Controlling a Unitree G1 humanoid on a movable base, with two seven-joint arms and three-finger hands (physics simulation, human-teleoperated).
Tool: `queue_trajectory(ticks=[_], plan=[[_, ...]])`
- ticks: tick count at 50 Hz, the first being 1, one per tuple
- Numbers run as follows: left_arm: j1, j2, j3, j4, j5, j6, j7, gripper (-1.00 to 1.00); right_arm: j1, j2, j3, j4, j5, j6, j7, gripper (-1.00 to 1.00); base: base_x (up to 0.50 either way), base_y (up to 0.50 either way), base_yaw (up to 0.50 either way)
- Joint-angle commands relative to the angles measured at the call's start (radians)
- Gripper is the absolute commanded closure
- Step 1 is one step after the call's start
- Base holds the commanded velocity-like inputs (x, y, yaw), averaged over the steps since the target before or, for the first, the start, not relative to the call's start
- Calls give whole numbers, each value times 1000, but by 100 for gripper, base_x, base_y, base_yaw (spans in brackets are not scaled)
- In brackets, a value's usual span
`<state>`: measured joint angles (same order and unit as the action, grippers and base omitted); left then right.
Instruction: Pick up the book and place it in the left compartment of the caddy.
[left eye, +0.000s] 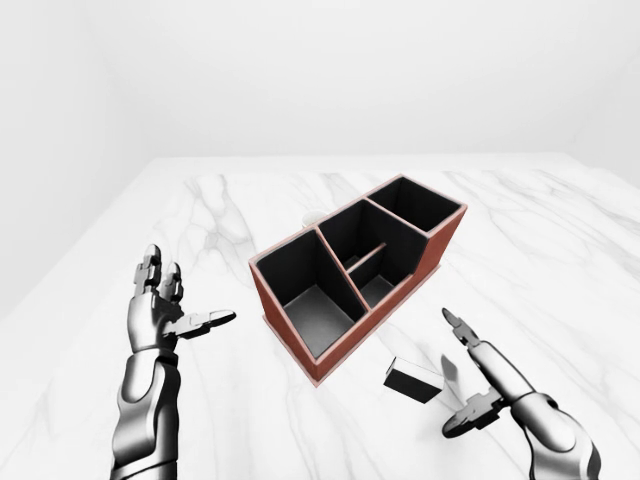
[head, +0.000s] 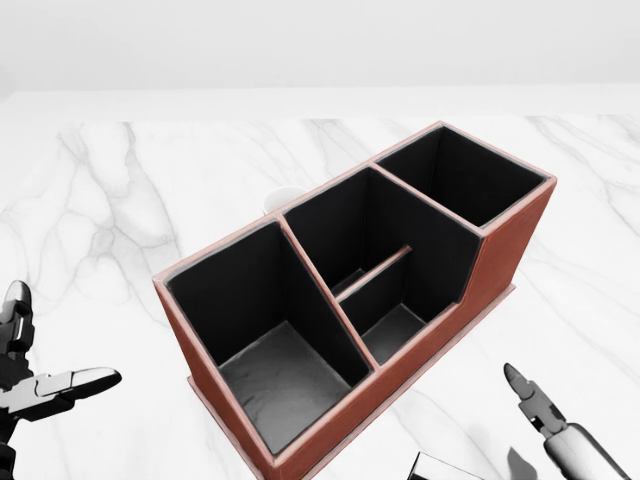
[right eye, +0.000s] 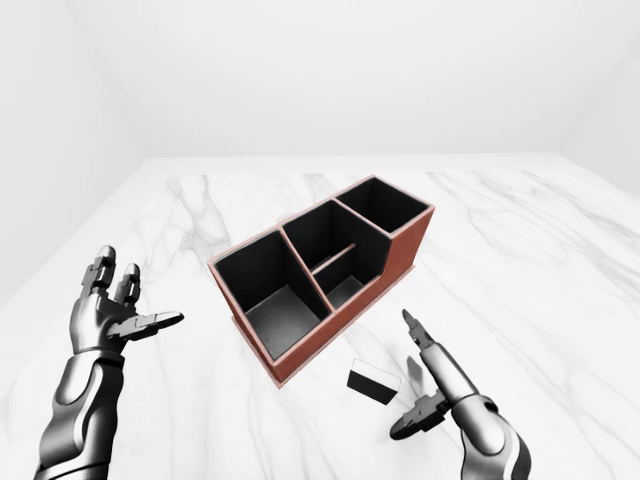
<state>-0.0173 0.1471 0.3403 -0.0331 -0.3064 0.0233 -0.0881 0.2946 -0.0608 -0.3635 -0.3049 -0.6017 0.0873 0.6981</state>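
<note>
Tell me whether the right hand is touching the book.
Apart. In the left-eye view, bare marble shows between the book and the open fingers of the right hand, which is beside it, not on it.

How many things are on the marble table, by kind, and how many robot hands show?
Caddy: 1
Book: 1
Small white thing beyond the caddy: 1
Hands: 2, left hand and right hand, both open
Total: 5

bright, even, diffuse light; soft faint shadows; sharp render, no blur.
</note>
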Motion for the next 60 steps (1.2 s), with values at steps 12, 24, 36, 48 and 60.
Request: queue_trajectory(ticks=[12,24,36,48,60], plan=[[2,0,-2,19,-3,-16,-5,-100,-11,-22,23,36,-37,0,0,-100,0,0,0],[0,0,-5,29,-13,-14,-11,-100,-13,-37,31,42,-62,0,0,-100,0,0,0],[1,-2,-7,28,-8,-16,-9,-100,-55,-58,33,95,-65,0,0,-100,0,0,0],[-8,0,-13,57,-5,-34,-9,-100,-94,-81,54,155,-54,0,0,-100,0,0,0],[-10,4,-13,55,-7,-31,-6,-100,-119,-100,74,202,-37,0,0,-100,0,0,0]])
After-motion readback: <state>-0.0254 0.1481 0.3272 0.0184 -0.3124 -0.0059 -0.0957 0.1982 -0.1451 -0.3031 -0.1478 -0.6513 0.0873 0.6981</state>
